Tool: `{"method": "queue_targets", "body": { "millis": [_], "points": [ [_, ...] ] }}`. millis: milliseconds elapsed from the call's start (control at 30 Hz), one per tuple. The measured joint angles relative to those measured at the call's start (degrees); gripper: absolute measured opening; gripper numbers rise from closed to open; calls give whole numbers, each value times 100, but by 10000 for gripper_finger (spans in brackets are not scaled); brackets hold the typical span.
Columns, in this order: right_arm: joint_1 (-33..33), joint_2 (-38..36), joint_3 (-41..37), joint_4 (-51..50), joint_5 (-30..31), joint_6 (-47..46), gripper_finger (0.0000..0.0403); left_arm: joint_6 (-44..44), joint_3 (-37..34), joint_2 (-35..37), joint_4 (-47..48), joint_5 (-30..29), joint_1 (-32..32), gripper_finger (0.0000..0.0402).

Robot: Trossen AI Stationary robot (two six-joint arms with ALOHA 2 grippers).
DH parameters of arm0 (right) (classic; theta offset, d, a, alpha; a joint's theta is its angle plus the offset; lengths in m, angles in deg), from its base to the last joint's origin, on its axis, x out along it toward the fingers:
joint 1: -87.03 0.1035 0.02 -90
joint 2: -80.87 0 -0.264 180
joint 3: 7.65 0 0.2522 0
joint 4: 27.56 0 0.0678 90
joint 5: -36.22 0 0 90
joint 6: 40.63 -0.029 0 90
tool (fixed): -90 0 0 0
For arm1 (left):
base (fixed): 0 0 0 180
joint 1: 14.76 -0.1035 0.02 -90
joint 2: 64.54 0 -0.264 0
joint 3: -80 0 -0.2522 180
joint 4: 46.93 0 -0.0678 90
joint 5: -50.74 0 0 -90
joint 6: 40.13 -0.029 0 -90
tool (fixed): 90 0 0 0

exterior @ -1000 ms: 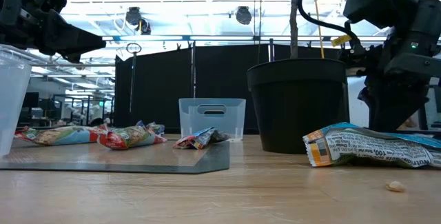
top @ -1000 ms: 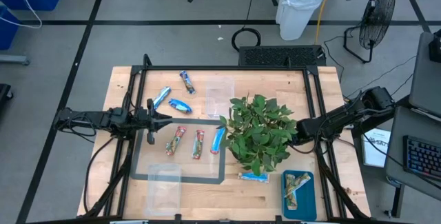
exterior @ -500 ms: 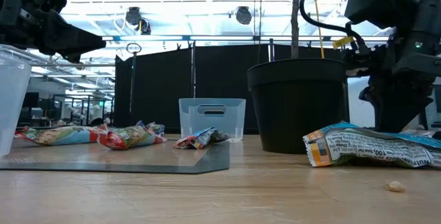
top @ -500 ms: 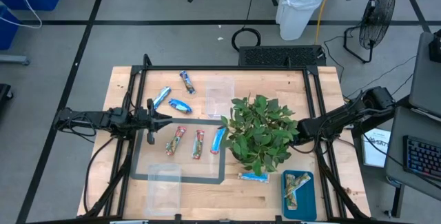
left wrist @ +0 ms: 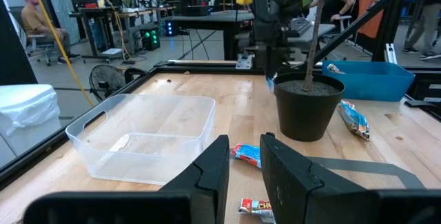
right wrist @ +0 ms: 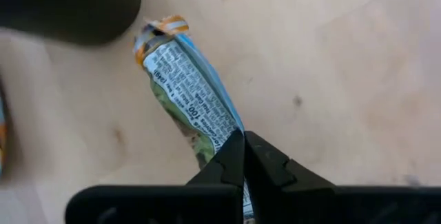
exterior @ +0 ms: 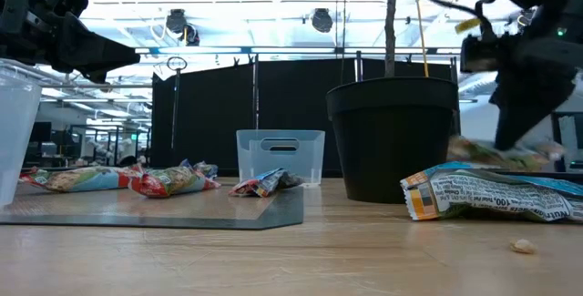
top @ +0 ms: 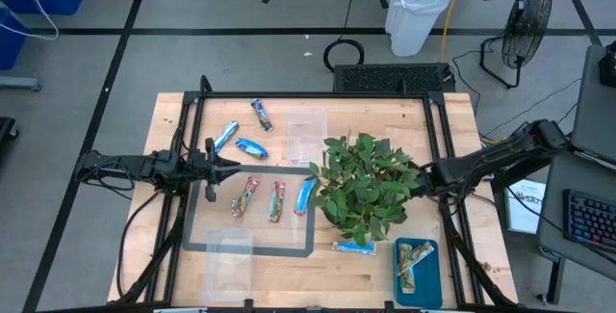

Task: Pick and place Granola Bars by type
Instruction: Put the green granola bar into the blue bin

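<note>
The right gripper (right wrist: 241,156) is shut tight on one end of a green-and-beige granola bar (right wrist: 186,79). The rest of the bar sticks out past the fingers over the bare wood, near the potted plant (top: 364,186). The leaves hide it from above. It looks a little way off the table, but I cannot be sure. The left gripper (left wrist: 242,165) hangs over the left edge of the grey mat (top: 279,236). Its fingers have a small gap and hold nothing. Two red-and-tan bars (top: 245,195) and a blue bar (top: 304,195) lie on the mat. More blue bars (top: 252,146) lie on the wood behind it. Other green-and-beige bars (top: 412,258) lie in the teal tray (top: 430,279). I think a bar like this is very light. The wrapper is thin, shiny and crinkly, so it can slip. The bar inside may crumble if it is squeezed hard. Held by one end, it may droop or swing. A soft pinch across the narrow middle seems safer to me.
</note>
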Motion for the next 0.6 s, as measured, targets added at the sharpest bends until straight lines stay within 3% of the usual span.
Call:
{"method": "queue_targets", "body": {
  "millis": [367, 467, 600],
  "points": [
    [623, -1029, -27, 12, 2109, -545, 0, 0, 2, 0, 2, 0, 0, 88],
    [753, -1241, -302, 409, 2716, -437, 0, 0, 0, 1, 1, 0, 2, 88],
    [754, -1690, -962, 1343, 3056, -46, 0, 2, 0, 2, 2, 0, 0, 88]
  ]
}}
